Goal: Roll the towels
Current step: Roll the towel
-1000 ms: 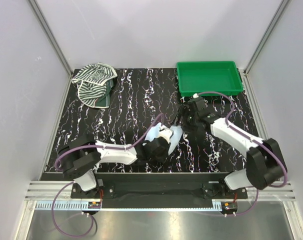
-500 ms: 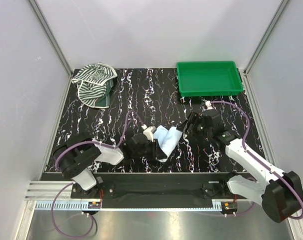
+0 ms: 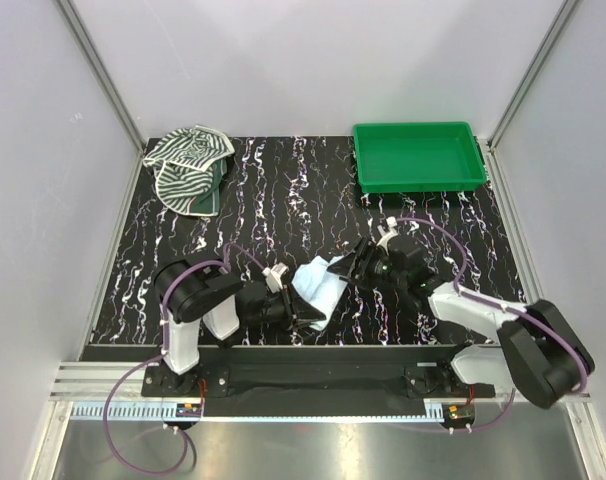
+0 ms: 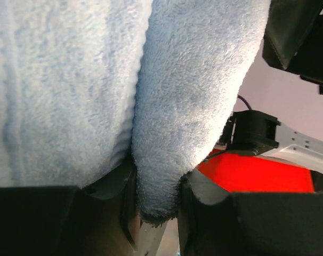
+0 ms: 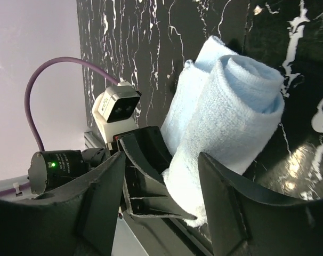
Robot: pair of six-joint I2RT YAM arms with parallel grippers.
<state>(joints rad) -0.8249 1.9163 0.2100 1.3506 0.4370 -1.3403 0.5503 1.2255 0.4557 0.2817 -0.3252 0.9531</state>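
Observation:
The pale blue towel (image 3: 319,284) lies partly rolled on the black marbled table (image 3: 263,210), near the front edge. My left gripper (image 3: 299,308) is shut on a fold at its near end; in the left wrist view the blue towel (image 4: 193,96) fills the upper left and middle of the frame, with the left gripper (image 4: 157,213) pinching its edge. My right gripper (image 3: 353,267) is open at the towel's right side. In the right wrist view the right gripper (image 5: 161,205) straddles the end of the rolled blue towel (image 5: 233,120) and a finger of the left gripper (image 5: 145,176). The striped towel (image 3: 188,165) lies crumpled at the far left.
A green tray (image 3: 419,178) stands at the far right corner. Grey walls and metal rails close in the table on three sides. Both arms crowd the front middle, with purple cables (image 3: 438,235) looping above them.
My left gripper has drawn back towards the near left, keeping its hold on the blue towel. My right gripper has moved left to the towel, its jaws narrowing.

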